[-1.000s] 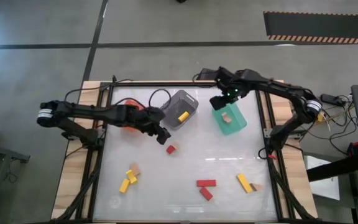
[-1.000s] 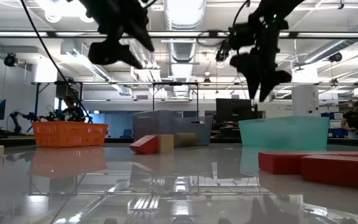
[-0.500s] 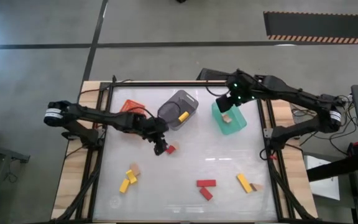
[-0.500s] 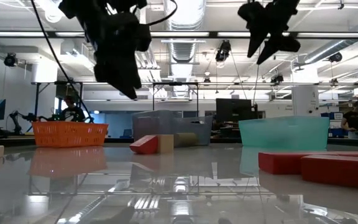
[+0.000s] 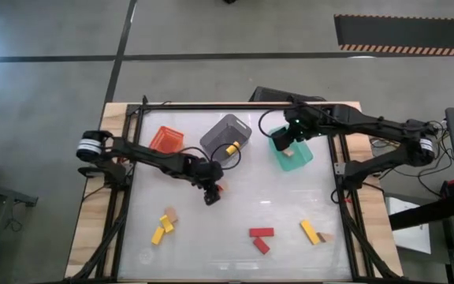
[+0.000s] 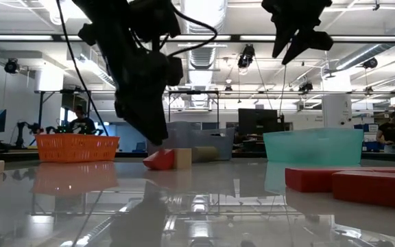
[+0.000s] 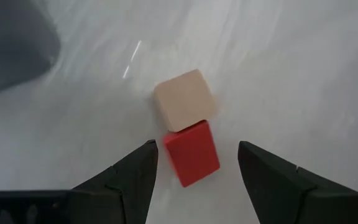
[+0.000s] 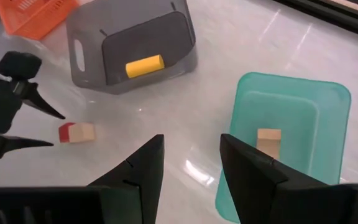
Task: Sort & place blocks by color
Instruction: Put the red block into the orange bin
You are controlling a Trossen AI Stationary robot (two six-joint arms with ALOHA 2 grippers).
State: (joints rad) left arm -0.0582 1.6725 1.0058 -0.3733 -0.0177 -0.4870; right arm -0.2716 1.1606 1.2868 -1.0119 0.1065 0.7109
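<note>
A red block [image 7: 191,152] lies on the white table with a tan block [image 7: 184,99] touching its far end. The pair also shows in the low view as the red block [image 6: 158,160] and tan block [image 6: 182,158]. My left gripper [image 7: 196,152] is open and low over the pair [image 5: 211,193], pointing steeply down. One finger stands on each side of the red block, apart from it. My right gripper [image 8: 191,143] is open with nothing between its fingers, high above the green bin [image 5: 292,150]. That bin holds a tan block [image 8: 268,142].
A grey bin [image 5: 227,136] holds a yellow block [image 8: 144,65], and an orange bin [image 5: 165,140] stands to its left. Near the front lie yellow and tan blocks [image 5: 164,225], two red blocks [image 5: 261,239] and a yellow bar [image 5: 310,232]. Black frame rails edge the table.
My left gripper has come down and toward the near edge, from beside the grey bin to the red and tan pair, rolling as it went; its fingers have stayed open. My right gripper has risen above the green bin.
</note>
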